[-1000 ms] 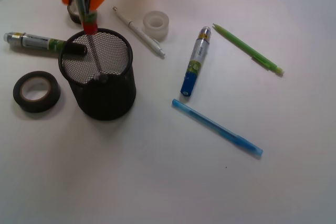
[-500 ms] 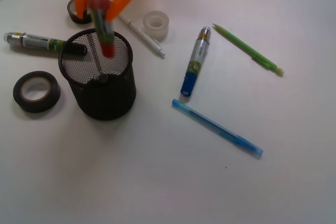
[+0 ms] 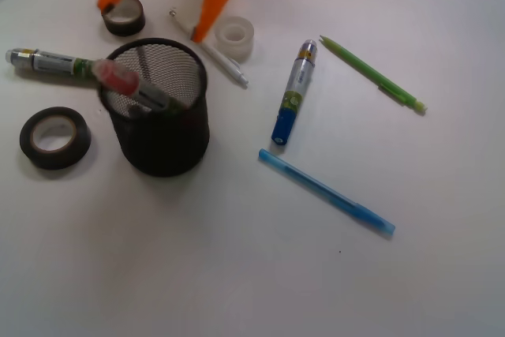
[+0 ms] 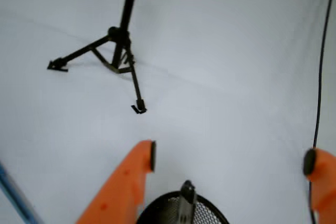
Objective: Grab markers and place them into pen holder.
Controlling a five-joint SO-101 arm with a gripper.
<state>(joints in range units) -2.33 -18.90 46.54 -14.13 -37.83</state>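
The black mesh pen holder (image 3: 166, 144) stands left of centre. The red-capped marker (image 3: 120, 80) rests tilted inside it, its cap poking over the left rim. My orange gripper (image 3: 154, 21) hangs open just behind the holder, holding nothing. A black-capped marker (image 3: 49, 61) lies on the table behind the holder's left side, and a blue-capped marker (image 3: 289, 100) lies to the right. In the wrist view the gripper (image 4: 231, 158) is wide open above the holder's rim (image 4: 212, 212), with a marker end (image 4: 185, 199) sticking up.
A black tape roll (image 3: 54, 138) lies left of the holder, a small dark roll (image 3: 124, 15) and a clear tape roll (image 3: 234, 35) behind it. A white pen (image 3: 211, 51), a thin green pen (image 3: 371, 73) and a thin blue pen (image 3: 325, 191) lie around. A tripod (image 4: 118, 45) shows beyond.
The gripper carried the red-capped marker over the holder, opened and let it go. The marker now leans inside the holder, and the gripper has drawn back.
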